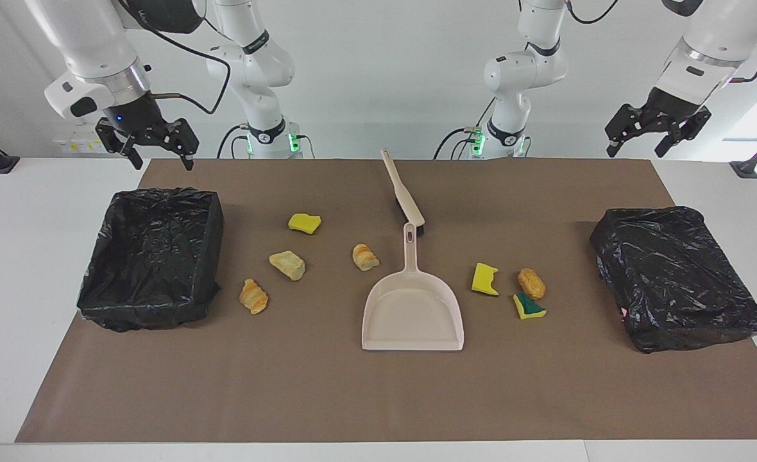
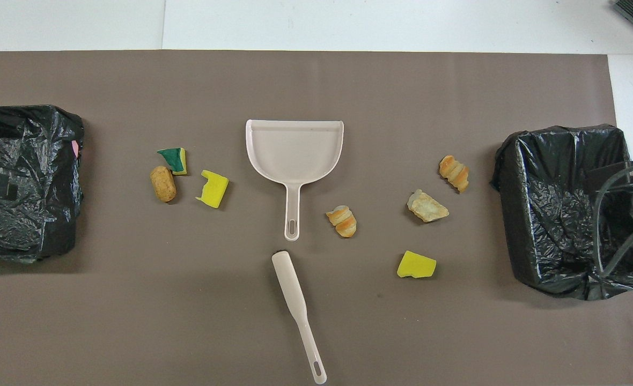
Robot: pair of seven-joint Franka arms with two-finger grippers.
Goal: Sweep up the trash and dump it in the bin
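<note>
Both arms wait raised at the robots' end of the desk [image 1: 6, 256]. The right claw [image 1: 158, 151] hangs with its fingers spread wide and holding nothing, above the edge of the brown mat [image 1: 378, 398] just by the open bin [image 1: 154, 256], a box lined with a black bag at the right arm's end. The left claw [image 1: 645, 140] hangs straight down, also wide and empty, above the desk near the covered bin [image 1: 677, 276], a box wrapped over in black plastic at the left arm's end. The trash lies scattered on the mat in two groups, with the beige dustpan [image 1: 414, 308] between them, its handle pointing toward the robots, and the beige brush [image 1: 404, 192] lying just nearer to the robots than that handle. Toward the right arm's end are a yellow sponge piece [image 1: 304, 222], a pale tan bread lump [image 1: 287, 264], a striped orange croissant-like lump [image 1: 253, 296] close to the open bin, and a second striped lump [image 1: 365, 256] beside the dustpan's handle. Toward the left arm's end sit a notched yellow sponge piece [image 1: 485, 279], a tan-orange oval lump [image 1: 531, 283] and a yellow sponge with a green scouring face [image 1: 528, 306], the last two touching or very nearly so. All seven scraps rest flat on the mat, none in the dustpan or in either bin.
</note>
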